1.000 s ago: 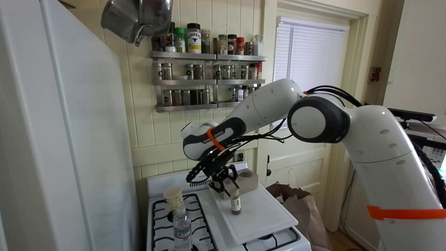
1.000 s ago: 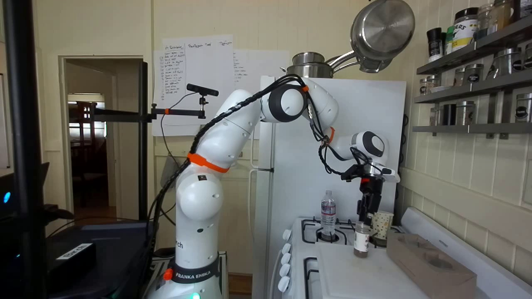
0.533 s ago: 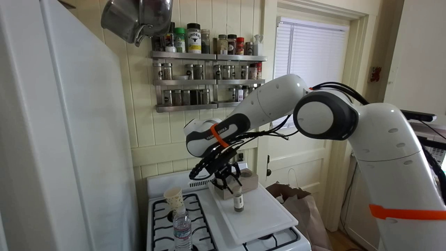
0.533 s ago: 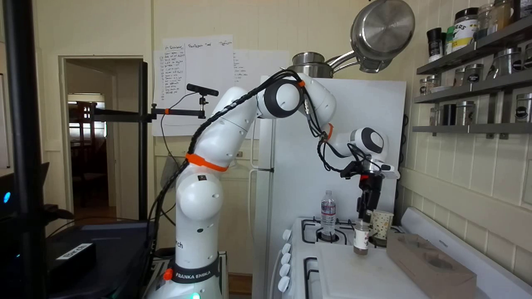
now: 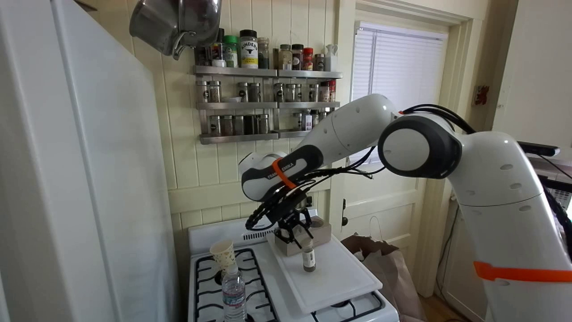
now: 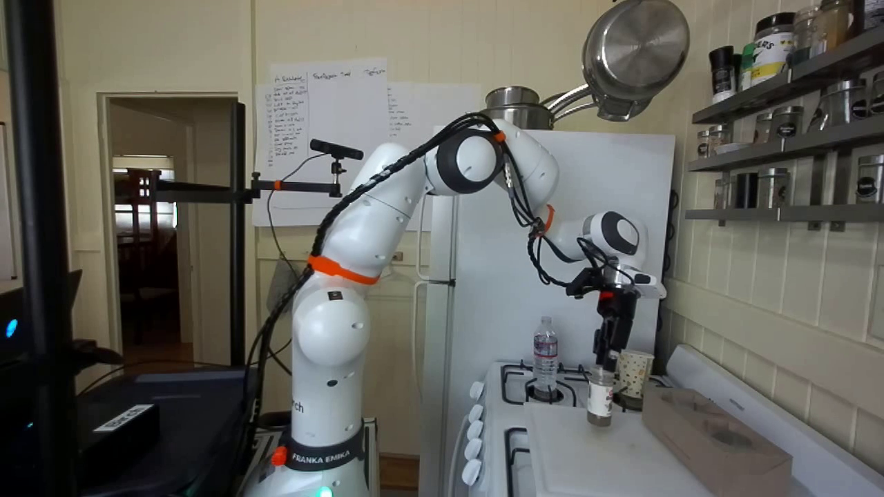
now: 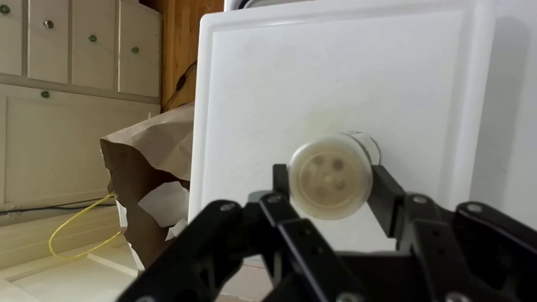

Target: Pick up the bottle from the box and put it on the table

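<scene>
Between the jaws: a small clear spice bottle (image 7: pixel 329 178) with a white label and a pale, holed shaker top, upright or close to it.
Grip: the black two-fingered gripper (image 7: pixel 330 186) is narrowed onto the bottle's upper end, a finger against either side, which looks like a hold.
Below the jaws: a flat white rectangular cutting board (image 7: pixel 344 75) with a raised rim, lying on the white gas stove (image 5: pixel 279 286); I take this board for the "table".
Bottle's base: over the board in both exterior views; from here I can't tell whether it touches or hangs just above.
Beside the jaws: a long brown cardboard box (image 6: pixel 680 438) with round holes in its top, near the bottle but apart from it.
Pick-up: done, I judge, since the bottle is out of the box.
Put-down: not finished; what's left, I think, is to settle the base flat, spread the fingers and back off upward.
Farther from the jaws: a spotted paper cup (image 5: pixel 223 252) and a clear plastic water bottle (image 5: pixel 234 297) on the stove to one side, a torn brown paper bag (image 5: pixel 386 270) opposite.
</scene>
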